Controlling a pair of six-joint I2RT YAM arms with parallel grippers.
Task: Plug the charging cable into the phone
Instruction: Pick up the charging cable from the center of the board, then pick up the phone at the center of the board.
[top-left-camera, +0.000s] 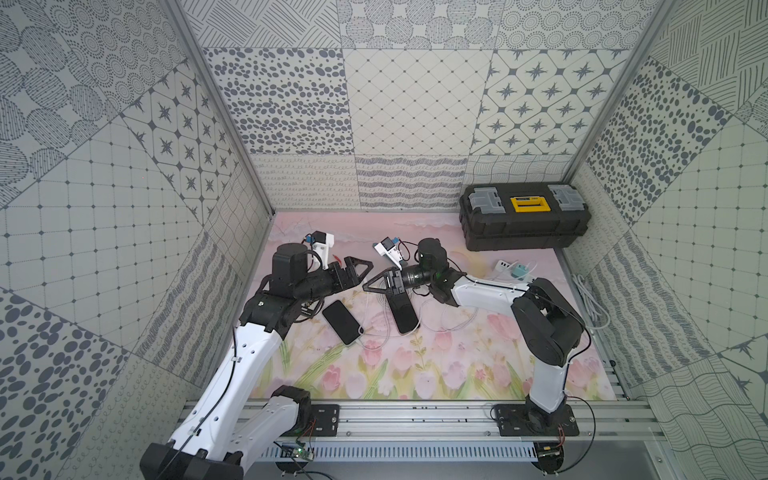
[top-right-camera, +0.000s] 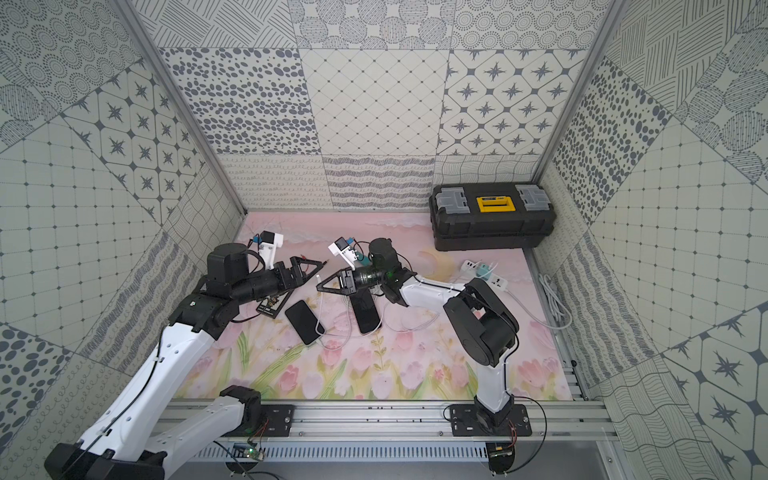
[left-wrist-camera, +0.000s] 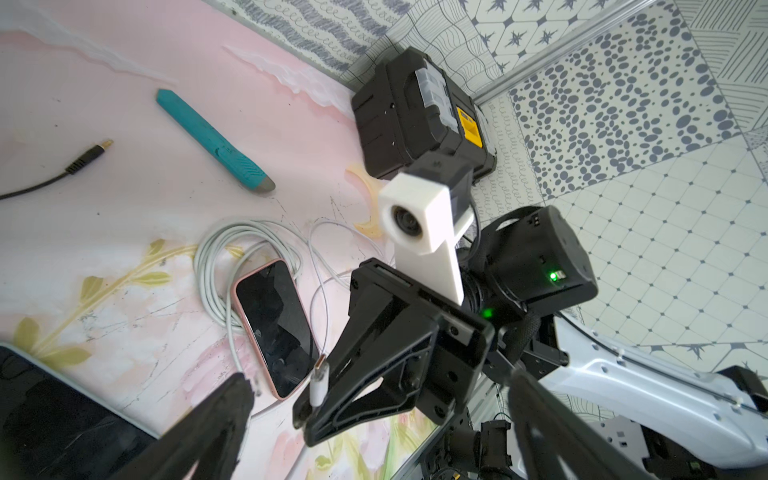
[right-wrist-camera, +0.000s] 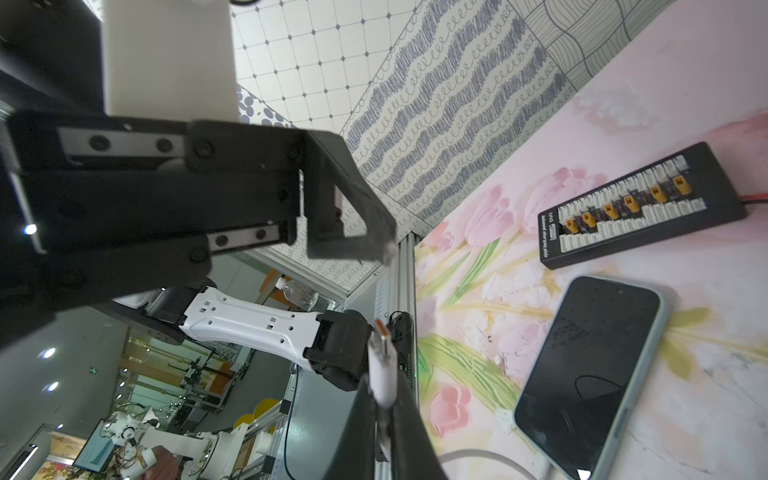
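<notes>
Mid-surface, btwn arms: right tool (top-left-camera: 366, 286) clamped on charging-cable plug (left-wrist-camera: 318, 384). Left tool (top-left-camera: 365, 269) jaws apart, empty. Pink-cased phone (top-left-camera: 403, 316) flat just below right tool, long axis toward near edge; right arm nearer. Left wrist view shows plug clearly; top views barely. Port end: can't tell.

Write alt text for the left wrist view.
The right gripper pinches a white charging cable plug, its metal tip bare, above the flowered mat. Beyond it a pink-cased phone lies screen up, partly over a coil of white cable; a teal pen-shaped tool and a black toolbox lie farther off.
</notes>
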